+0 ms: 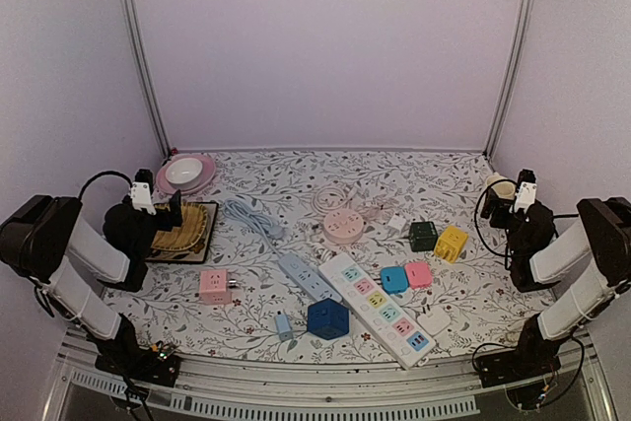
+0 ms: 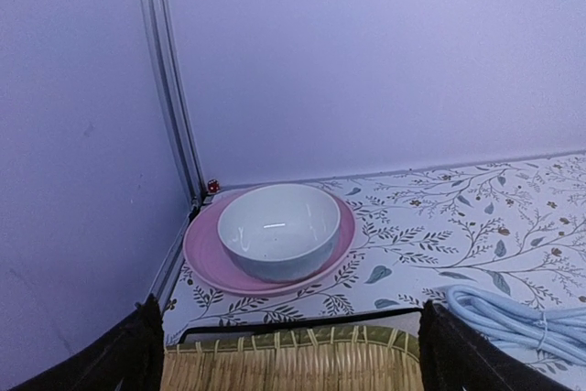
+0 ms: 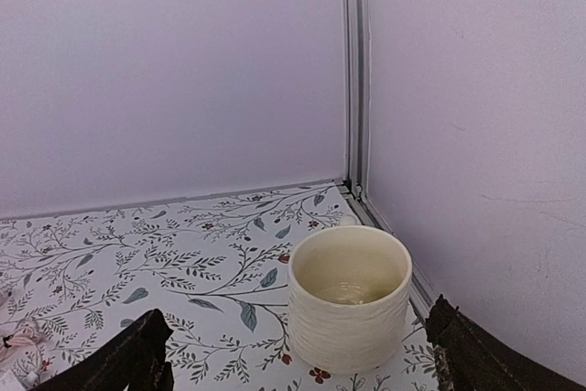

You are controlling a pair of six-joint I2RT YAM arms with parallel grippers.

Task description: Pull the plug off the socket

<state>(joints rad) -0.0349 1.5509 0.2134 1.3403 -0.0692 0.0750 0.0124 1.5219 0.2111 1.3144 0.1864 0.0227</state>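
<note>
Near edge of the table: a blue cube and a small pale adaptor sit just beside the near end of a long white strip, which lies diagonally. A white plug sits against the strip's near right side. From above I cannot tell whether it is seated or only touching. On the left, a pink socket has something small jutting from its right face. It may be a plug, but it is too small to be sure.

Middle: a blue strip, with its cable trailing away. Beyond it is a round socket.

Sides: both arms hang back, well apart from every socket. The left hand is over a woven tray, fingers spread and holding nothing, with a bowl on a plate beyond it. The right hand is likewise spread and empty, facing a cup in the far right corner.

Judgement: nothing has begun, so the step in hand is the reach.
- First settle which plug is really seated.
- These sockets look light and will likely lift or slide, so one hand should pin the socket body flat.
- The other hand should take the plug by its body, never the cord, and draw straight along the prongs without twisting.
- The right hand sits nearer the white plug and the left nearer the pink socket.
</note>
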